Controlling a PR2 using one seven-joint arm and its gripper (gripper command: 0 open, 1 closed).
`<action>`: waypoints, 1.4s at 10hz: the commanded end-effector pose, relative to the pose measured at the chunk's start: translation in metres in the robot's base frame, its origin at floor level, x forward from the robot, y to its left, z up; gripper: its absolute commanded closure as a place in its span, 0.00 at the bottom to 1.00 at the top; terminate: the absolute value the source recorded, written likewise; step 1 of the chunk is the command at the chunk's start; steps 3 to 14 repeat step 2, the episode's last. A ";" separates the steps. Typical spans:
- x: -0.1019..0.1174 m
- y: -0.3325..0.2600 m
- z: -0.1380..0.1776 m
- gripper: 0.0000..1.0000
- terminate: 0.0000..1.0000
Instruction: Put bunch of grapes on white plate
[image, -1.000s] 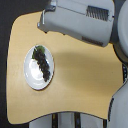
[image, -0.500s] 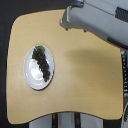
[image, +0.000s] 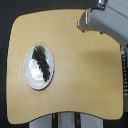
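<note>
Withdrawn rightward, gripper, jaws unreadable, leaves one bunch of grapes on one white plate.

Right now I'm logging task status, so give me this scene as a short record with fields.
grapes: lying on the plate, stem end toward the top
plate: on the table's left part in the exterior view
table: tan wood, rounded corners
arm: top right corner, apart from the plate
tool: not in view
task: looks done
</note>
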 end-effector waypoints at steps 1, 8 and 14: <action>-0.008 -0.059 -0.016 0.00 0.00; -0.008 -0.066 -0.016 0.00 1.00; -0.008 -0.066 -0.016 0.00 1.00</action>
